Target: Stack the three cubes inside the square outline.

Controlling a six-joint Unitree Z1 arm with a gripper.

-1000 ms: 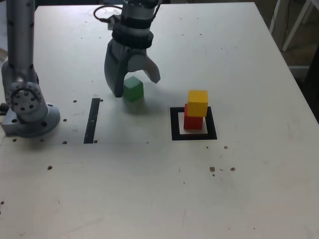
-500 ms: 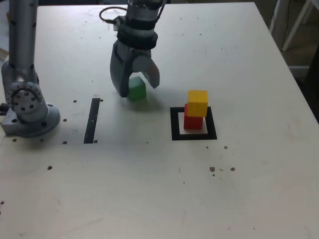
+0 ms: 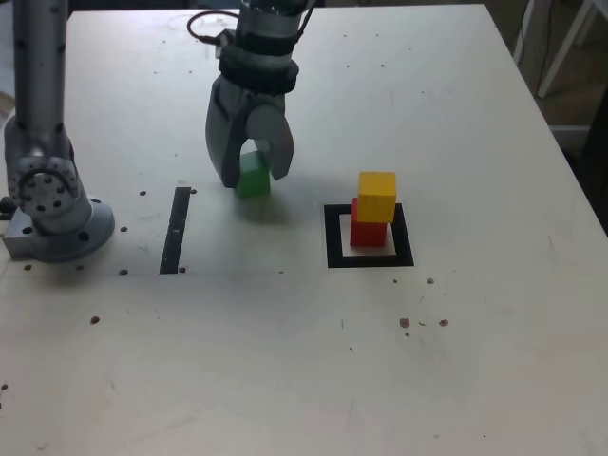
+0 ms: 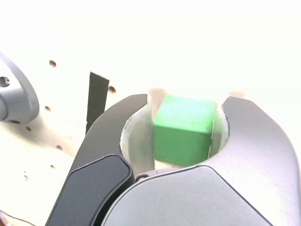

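Table [image 3: 456,342], white, smooth-surfaced, marked with small round brown holes. Arm [image 3: 38,85], grey and tubular, on a rounded base. Tool [image 3: 255,177], dark grey, with two curved, smooth fingers, pinching the green cube. Square outline [image 3: 334,237], flat, matte black, pale-centred. Strip [image 3: 175,233], flat, narrow, black. Equal-sized, solid-coloured, plain-faced cubes: red [image 3: 368,235], inside the outline; yellow [image 3: 377,197], atop the red; green [image 3: 254,179], between the fingers, well apart from the stack.
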